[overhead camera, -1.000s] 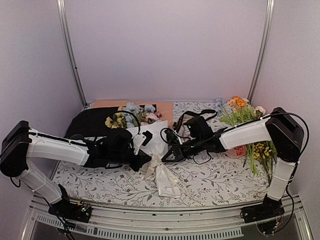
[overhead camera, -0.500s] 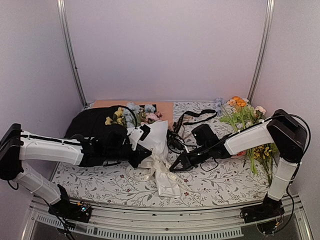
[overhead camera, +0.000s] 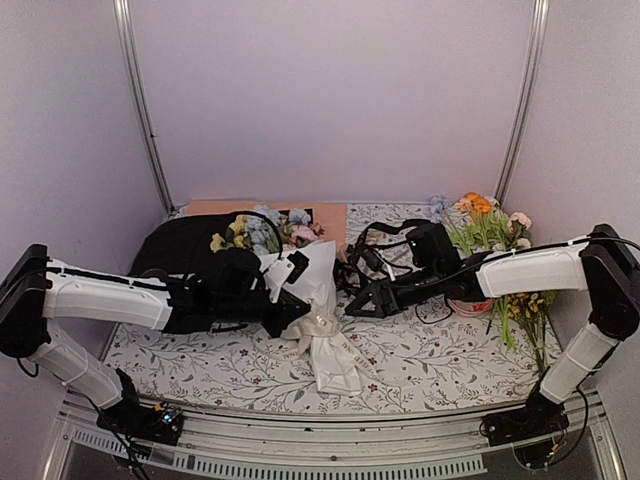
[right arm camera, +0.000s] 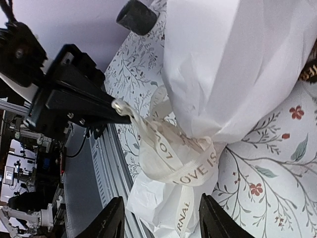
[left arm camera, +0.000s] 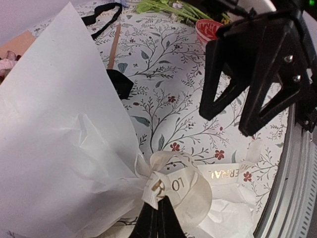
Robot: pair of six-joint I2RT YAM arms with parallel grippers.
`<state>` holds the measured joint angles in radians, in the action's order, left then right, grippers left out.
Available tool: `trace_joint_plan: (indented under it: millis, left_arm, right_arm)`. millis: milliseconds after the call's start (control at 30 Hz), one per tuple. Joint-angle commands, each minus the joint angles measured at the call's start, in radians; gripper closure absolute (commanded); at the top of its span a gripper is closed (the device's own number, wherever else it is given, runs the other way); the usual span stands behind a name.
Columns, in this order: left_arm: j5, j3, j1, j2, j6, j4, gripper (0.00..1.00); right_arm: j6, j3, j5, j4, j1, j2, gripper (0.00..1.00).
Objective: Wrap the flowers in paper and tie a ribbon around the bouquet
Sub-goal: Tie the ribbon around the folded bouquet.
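Note:
The bouquet (overhead camera: 312,285) lies on the table as a white paper (left arm camera: 64,139) cone. Its flowers (overhead camera: 265,228) show blue, pink and yellow at the far wide end. The cream ribbon (left arm camera: 171,186) with gold letters is looped and knotted round the cone's narrow neck. My left gripper (left arm camera: 158,220) is shut on a ribbon end beside the knot, also visible in the right wrist view (right arm camera: 119,105). My right gripper (right arm camera: 166,225) stands open just right of the knot with nothing between its fingers; the ribbon (right arm camera: 183,158) lies ahead of it.
A black sheet (overhead camera: 185,245) and a peach sheet (overhead camera: 235,208) lie behind the bouquet. A black ribbon (overhead camera: 392,232) curls at the back centre. Orange-and-yellow sprigs (overhead camera: 488,222) and a red-and-white disc (left arm camera: 208,27) sit at the right. The metal rail (overhead camera: 330,440) runs along the front edge.
My right gripper has opened and let go of the ribbon, then drawn back to the right. The left gripper keeps its hold by the knot.

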<state>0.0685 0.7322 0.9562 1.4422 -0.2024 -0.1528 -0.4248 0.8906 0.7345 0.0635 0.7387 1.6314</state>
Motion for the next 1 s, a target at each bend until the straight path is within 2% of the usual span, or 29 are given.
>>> trace_joint_plan:
  millis: [0,200,367,467,567,700,733,833,933,967]
  left_arm:
    - [0.011,0.024,0.017,0.008,0.015,-0.025,1.00]
    - [0.013,0.024,0.021,0.008,0.014,-0.029,1.00]
    - [0.019,0.017,0.022,0.008,0.008,-0.044,1.00]
    - [0.024,0.012,0.022,0.009,0.008,-0.052,1.00]
    - [0.029,0.012,0.022,0.013,0.008,-0.054,1.00]
    - [0.030,0.008,0.022,0.012,0.007,-0.060,1.00]
    - [0.029,0.008,0.022,0.013,0.008,-0.060,1.00]
    - [0.023,0.010,0.021,0.011,0.004,-0.045,1.00]
    - [-0.017,0.018,0.022,0.001,-0.049,0.034,0.62]
    - [-0.045,0.016,0.022,-0.010,-0.082,0.079,0.52]
  right_arm:
    - [0.111,0.068,-0.047,-0.005,0.004,-0.014,0.46]
    - [0.112,0.175,0.089,0.129,0.047,0.124,0.49]
    - [0.106,0.232,0.111,0.186,0.076,0.211,0.47]
    - [0.083,0.246,0.135,0.214,0.076,0.256,0.50]
    - [0.072,0.245,0.135,0.231,0.078,0.273,0.60]
    - [0.058,0.234,0.149,0.253,0.079,0.274,0.95]
    - [0.054,0.228,0.152,0.256,0.078,0.271,0.98]
    - [0.053,0.210,0.147,0.254,0.076,0.257,1.00]
    - [0.037,0.185,0.129,0.256,0.065,0.236,1.00]
    - [0.031,0.178,0.121,0.256,0.060,0.232,1.00]
